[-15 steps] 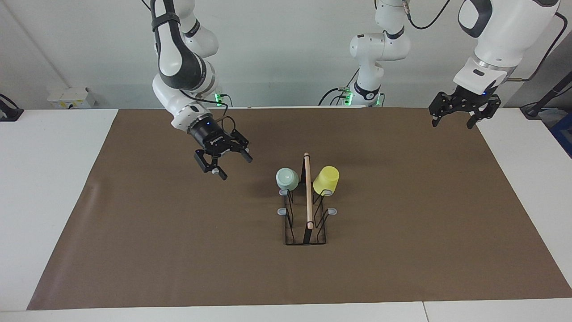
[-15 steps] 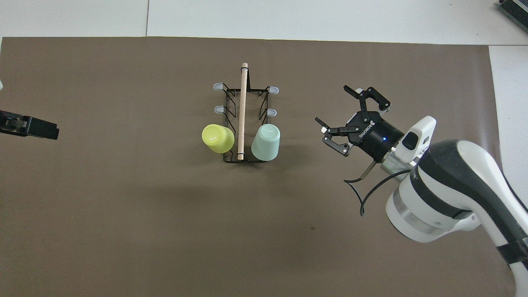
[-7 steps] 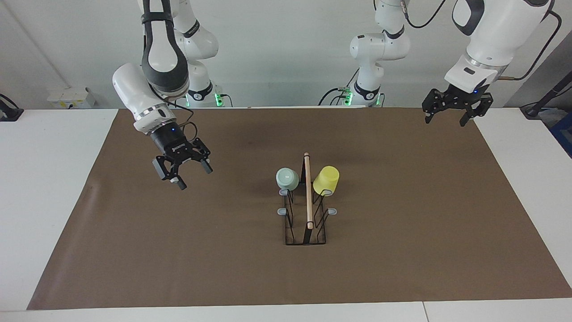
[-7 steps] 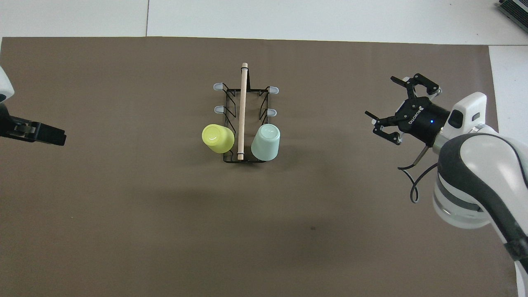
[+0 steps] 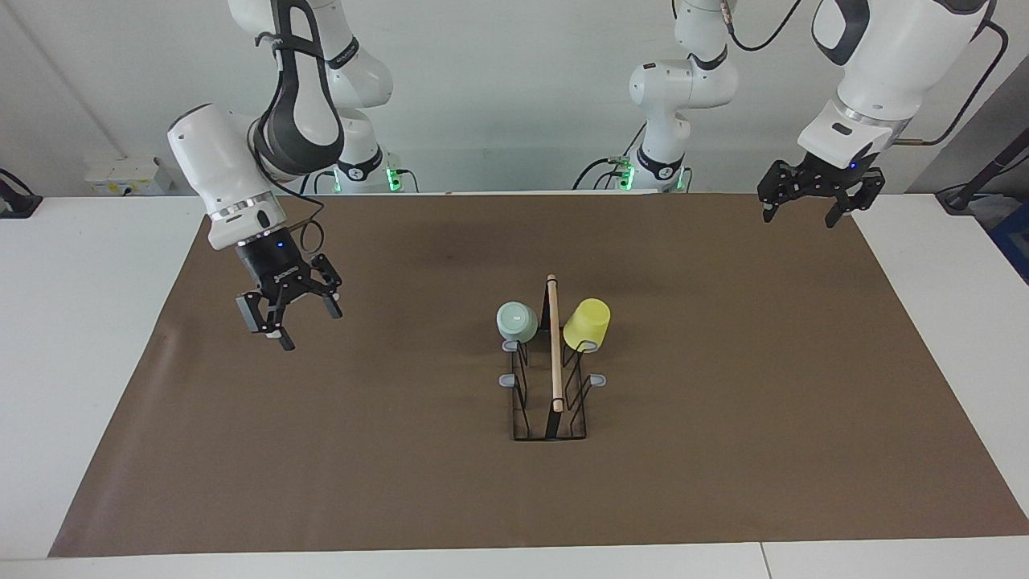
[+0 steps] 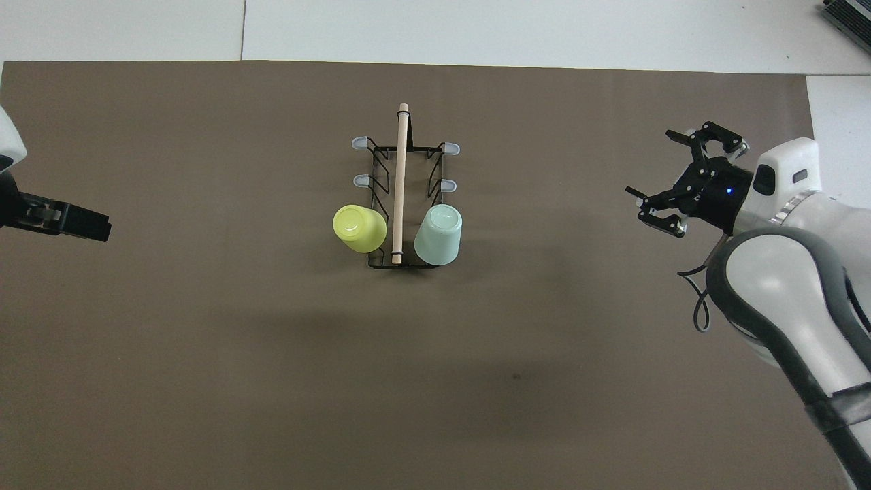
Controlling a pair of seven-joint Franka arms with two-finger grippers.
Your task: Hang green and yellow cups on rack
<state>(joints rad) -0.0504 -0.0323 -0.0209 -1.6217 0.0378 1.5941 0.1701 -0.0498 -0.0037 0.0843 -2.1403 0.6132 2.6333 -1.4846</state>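
The black wire rack (image 5: 519, 402) with its wooden rod stands mid-table; it also shows in the overhead view (image 6: 400, 170). The mint green cup (image 5: 516, 321) (image 6: 439, 235) hangs upside down on the prong nearest the robots, on the right arm's side. The yellow cup (image 5: 587, 324) (image 6: 358, 229) hangs on the matching prong on the left arm's side. My right gripper (image 5: 301, 323) (image 6: 654, 167) is open and empty, raised over the mat toward the right arm's end. My left gripper (image 5: 800, 215) (image 6: 81, 223) is open and empty, high over the mat's corner at the left arm's end.
A brown mat (image 5: 723, 450) covers most of the white table (image 5: 80, 322). Several grey-tipped prongs (image 5: 506, 379) of the rack are bare. A white box (image 5: 129, 175) sits near the robots at the right arm's end.
My right gripper has swung away from the rack toward the right arm's end of the table and turned to point more downward. My left gripper has barely moved. The cups have not moved.
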